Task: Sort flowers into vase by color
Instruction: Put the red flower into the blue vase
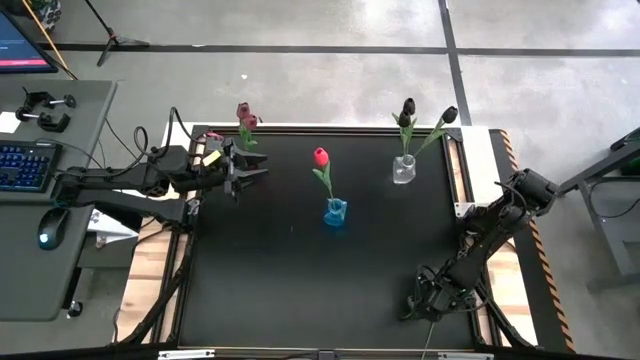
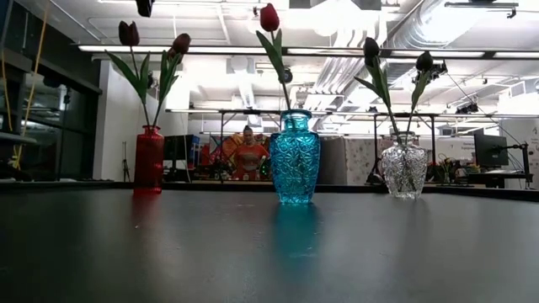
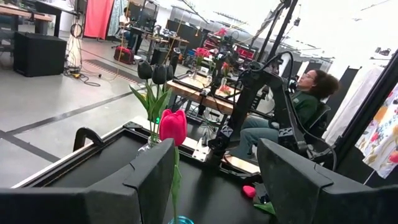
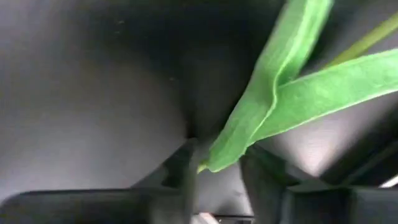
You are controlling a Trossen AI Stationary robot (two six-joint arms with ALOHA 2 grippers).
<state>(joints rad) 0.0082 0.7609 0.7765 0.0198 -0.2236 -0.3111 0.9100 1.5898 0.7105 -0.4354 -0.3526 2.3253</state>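
While the left gripper (image 1: 243,172) hovers spread beside the far-left red vase (image 2: 149,160), the right gripper (image 1: 425,300) pinches a green leaf (image 4: 261,118) near-right.

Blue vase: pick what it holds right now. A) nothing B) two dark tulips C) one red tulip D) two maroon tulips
C: the blue vase holds a single red tulip, while the dark pair stands in the clear vase and the maroon pair in the red vase.
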